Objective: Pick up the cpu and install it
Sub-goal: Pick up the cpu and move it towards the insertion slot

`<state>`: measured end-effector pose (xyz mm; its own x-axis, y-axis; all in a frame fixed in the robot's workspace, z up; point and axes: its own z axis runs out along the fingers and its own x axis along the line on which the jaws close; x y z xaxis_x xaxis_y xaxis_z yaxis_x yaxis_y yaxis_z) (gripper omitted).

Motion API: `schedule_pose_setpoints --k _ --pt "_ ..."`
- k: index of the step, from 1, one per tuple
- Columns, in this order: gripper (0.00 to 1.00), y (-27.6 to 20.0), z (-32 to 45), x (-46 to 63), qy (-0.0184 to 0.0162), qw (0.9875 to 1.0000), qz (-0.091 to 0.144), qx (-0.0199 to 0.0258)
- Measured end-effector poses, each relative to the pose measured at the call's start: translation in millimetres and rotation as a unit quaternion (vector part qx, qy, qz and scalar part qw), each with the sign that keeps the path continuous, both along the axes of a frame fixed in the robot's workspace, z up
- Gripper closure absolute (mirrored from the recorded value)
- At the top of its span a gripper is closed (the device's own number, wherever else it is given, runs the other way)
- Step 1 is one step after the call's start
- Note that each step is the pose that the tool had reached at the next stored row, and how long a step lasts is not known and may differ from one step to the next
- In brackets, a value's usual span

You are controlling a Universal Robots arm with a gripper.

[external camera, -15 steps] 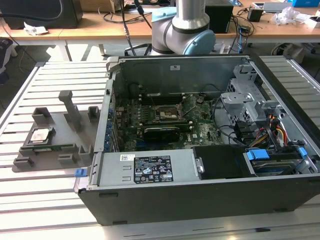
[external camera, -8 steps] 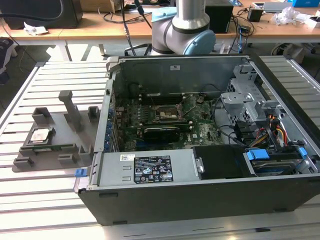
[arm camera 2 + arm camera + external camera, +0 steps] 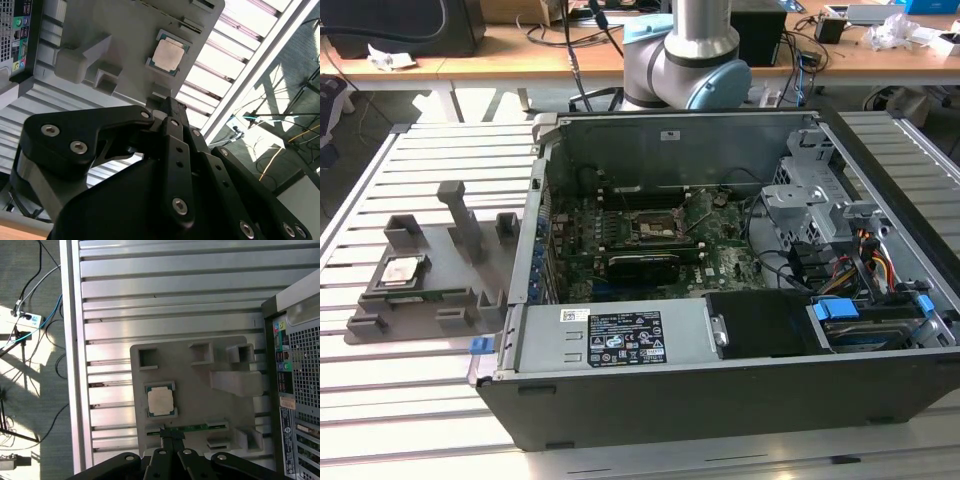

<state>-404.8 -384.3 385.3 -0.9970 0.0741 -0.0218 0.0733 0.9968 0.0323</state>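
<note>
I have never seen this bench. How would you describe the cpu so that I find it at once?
Beside the open computer case, on the exterior view's left, lies a grey holder tray. The cpu is the small flat square with a silvery top in a pocket of that tray; its neighbour is a long thin green memory strip.

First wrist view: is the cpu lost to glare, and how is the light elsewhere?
First wrist view: the cpu reads pale but its outline is clear; sun patches hit the floor. Second wrist view: the table slats blow out, the end effector looks dark. Exterior view: the computer case interior sits in shade.
</note>
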Motion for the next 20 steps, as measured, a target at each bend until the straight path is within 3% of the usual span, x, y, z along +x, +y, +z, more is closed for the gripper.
schedule_pose_setpoints --k 1,4,6,9,10,12,13,15,20 --pt "0.89 0.0 0.0 0.0 0.0 1.0 0.0 0.0" --pt "0.64 0.0 0.0 0.1 0.0 1.0 0.0 0.0" --pt "0.58 0.0 0.0 0.1 0.0 1.0 0.0 0.0" --pt "0.4 0.0 0.0 0.2 0.0 1.0 0.0 0.0" --pt "0.4 0.0 0.0 0.2 0.0 1.0 0.0 -0.0004" --pt "0.4 0.1 -0.1 0.2 0.0001 0.9999 0.003 -0.016" --pt "0.4 0.0 -0.4 0.2 -0.0001 0.9997 0.013 -0.0188" --pt "0.4 0.1 -0.6 0.2 -0.0003 0.9994 0.029 -0.0191" --pt "0.4 0.1 -0.9 0.2 -0.0004 0.9993 0.03 -0.02"
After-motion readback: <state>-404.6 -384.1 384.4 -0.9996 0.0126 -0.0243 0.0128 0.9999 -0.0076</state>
